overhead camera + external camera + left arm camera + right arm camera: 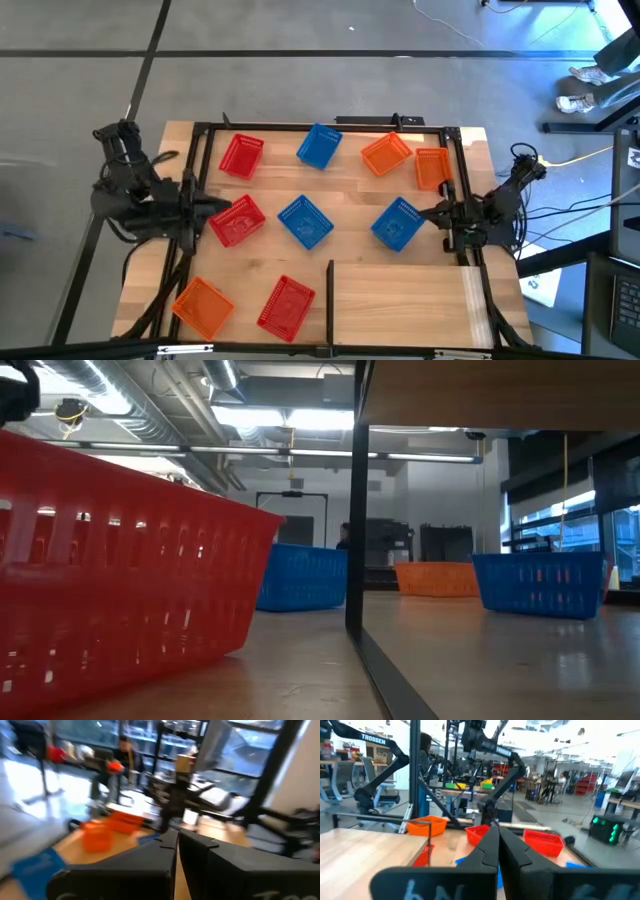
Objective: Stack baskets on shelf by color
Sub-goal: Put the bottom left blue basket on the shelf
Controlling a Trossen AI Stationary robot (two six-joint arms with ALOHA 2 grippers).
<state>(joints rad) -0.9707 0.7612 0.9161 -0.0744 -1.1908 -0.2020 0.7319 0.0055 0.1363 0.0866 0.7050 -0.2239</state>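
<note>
Several baskets lie apart, each on its base, on the wooden table top. Along the far side lie a red basket (241,156), a blue one (319,146) and two orange ones (386,154) (432,168). In the middle are a red basket (237,220) and two blue ones (305,221) (398,222). Near the front lie an orange basket (204,306) and a red one (286,306). My left gripper (220,206) is shut and empty above the table's left side, beside the middle red basket. My right gripper (422,212) is shut and empty at the right, beside a blue basket.
A black frame rail (330,127) runs around the table top, and a short black divider strip (330,290) stands at its near edge. Bare wood lies to the right of the strip. A person (122,757) sits in the room beyond the table.
</note>
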